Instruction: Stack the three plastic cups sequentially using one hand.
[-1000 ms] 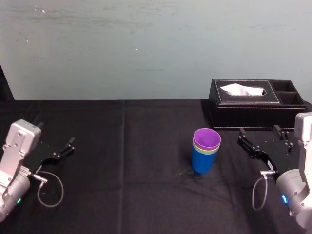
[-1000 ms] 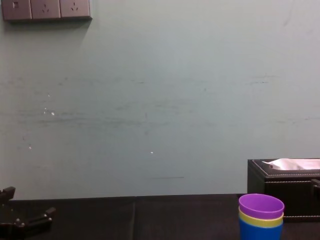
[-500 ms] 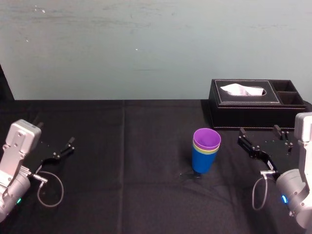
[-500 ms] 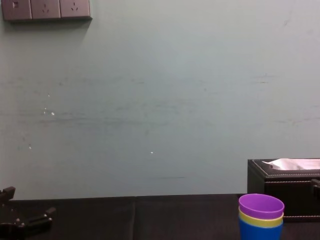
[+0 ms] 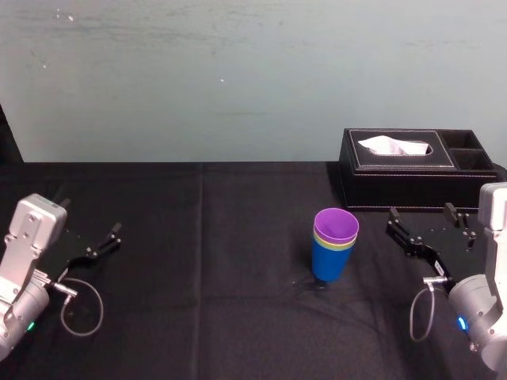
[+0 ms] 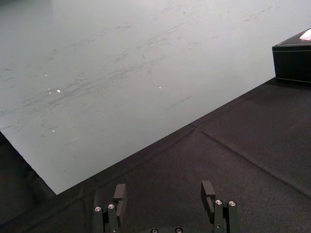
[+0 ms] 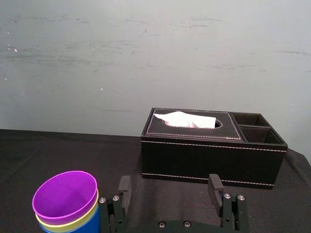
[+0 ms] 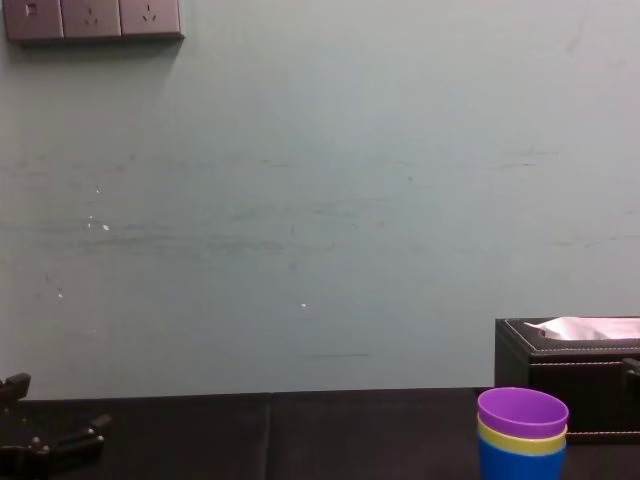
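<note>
Black table [image 5: 198, 237]: three nested cups [image 5: 335, 245] stand left of spread right tool [image 5: 420, 212], apart.

The black desk [image 5: 198, 237] holds the blue cup [image 5: 327, 265], standing upright right of the middle. A black tissue box [image 5: 396, 190] sits farther back, to the right.

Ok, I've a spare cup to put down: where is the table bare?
The widest bare patch of the black-clothed table lies between the left end effector and the nested stack of purple, yellow-green and blue plastic cups. It's crowded on the right, where that stack, the black leather tissue box and the right end effector sit close together.
</note>
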